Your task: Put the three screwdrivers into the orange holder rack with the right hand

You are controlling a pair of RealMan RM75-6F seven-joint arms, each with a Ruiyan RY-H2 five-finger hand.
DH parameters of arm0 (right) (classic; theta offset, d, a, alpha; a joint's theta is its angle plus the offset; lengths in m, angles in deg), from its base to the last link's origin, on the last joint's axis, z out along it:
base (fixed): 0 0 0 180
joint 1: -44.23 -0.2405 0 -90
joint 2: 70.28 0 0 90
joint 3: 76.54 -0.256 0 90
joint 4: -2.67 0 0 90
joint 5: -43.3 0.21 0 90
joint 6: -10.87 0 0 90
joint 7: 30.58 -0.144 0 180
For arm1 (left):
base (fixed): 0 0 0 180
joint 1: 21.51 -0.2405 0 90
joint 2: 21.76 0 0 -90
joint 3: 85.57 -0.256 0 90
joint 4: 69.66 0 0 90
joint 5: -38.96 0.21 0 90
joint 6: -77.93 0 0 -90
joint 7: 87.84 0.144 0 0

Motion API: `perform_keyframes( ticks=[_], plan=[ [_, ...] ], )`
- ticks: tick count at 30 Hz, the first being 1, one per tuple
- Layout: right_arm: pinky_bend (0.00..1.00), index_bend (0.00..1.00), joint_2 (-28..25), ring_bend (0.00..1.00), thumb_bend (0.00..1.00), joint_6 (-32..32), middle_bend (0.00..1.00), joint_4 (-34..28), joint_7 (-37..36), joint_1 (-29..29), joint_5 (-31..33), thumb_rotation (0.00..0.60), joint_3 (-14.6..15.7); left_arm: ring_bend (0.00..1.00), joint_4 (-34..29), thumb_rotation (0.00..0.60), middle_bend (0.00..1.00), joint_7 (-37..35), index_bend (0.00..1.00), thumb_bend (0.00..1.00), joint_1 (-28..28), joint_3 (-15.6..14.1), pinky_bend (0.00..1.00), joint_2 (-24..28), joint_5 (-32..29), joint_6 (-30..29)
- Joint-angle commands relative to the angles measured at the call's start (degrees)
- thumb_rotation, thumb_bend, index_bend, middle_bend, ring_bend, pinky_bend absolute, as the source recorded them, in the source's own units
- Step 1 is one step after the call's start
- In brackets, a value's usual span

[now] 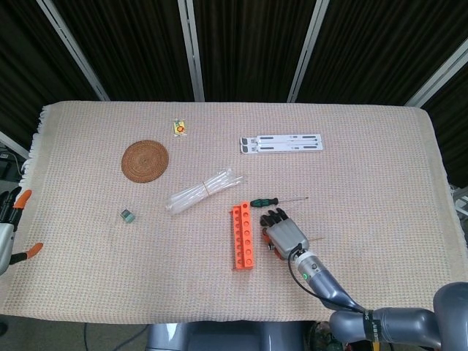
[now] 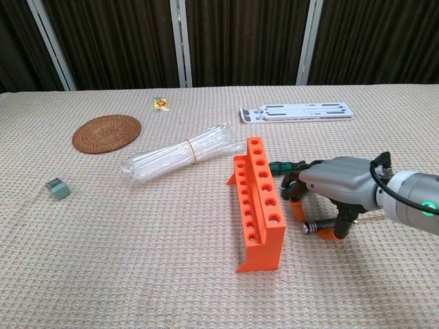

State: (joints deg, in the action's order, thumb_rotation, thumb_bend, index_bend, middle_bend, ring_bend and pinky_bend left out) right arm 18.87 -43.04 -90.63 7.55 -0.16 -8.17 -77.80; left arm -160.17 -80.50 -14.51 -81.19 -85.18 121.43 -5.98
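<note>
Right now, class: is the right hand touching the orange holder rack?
Apart. The chest view shows a strip of cloth between the right hand and the orange holder rack; its fingertips stop short of the rack's side.

Orange rack [image 2: 259, 199], brown woven coaster [image 2: 106, 132], beige cloth [image 2: 137, 260].

My right hand [image 2: 336, 185] palm-down on the cloth beside the orange rack [image 2: 258, 202], thumb pinning a black-handled screwdriver [image 2: 322, 229], green-handled screwdriver [image 2: 282, 165] under my fingertips
</note>
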Motion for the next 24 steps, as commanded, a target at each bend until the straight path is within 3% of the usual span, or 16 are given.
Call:
perform_keyframes(
  ticks=[1,17,24],
  plan=[
    [0.00,0.48,0.0,0.00,0.27,-0.1,0.13,0.3,-0.7,0.3,-0.4,0.600,0.1,0.00,-0.1,0.600,0.00,0.0,0.00,0.06,0.0,0.0,0.00,0.0,0.1,-0.1],
    [0.00,0.53,-0.1,0.00,0.39,-1.2,0.14,1.4,-5.3,1.9,-3.7,0.600,-0.3,0.00,-0.7,0.600,0.00,0.2,0.00,0.06,-0.3,0.0,0.00,0.4,0.2,-0.8],
    [0.00,0.54,-4.5,0.00,0.46,-2.8,0.14,-2.2,-13.0,4.0,-6.9,0.600,-2.5,0.00,-0.8,0.600,0.00,0.2,0.00,0.06,-0.5,0.2,0.00,0.6,0.1,-1.3]
  ],
)
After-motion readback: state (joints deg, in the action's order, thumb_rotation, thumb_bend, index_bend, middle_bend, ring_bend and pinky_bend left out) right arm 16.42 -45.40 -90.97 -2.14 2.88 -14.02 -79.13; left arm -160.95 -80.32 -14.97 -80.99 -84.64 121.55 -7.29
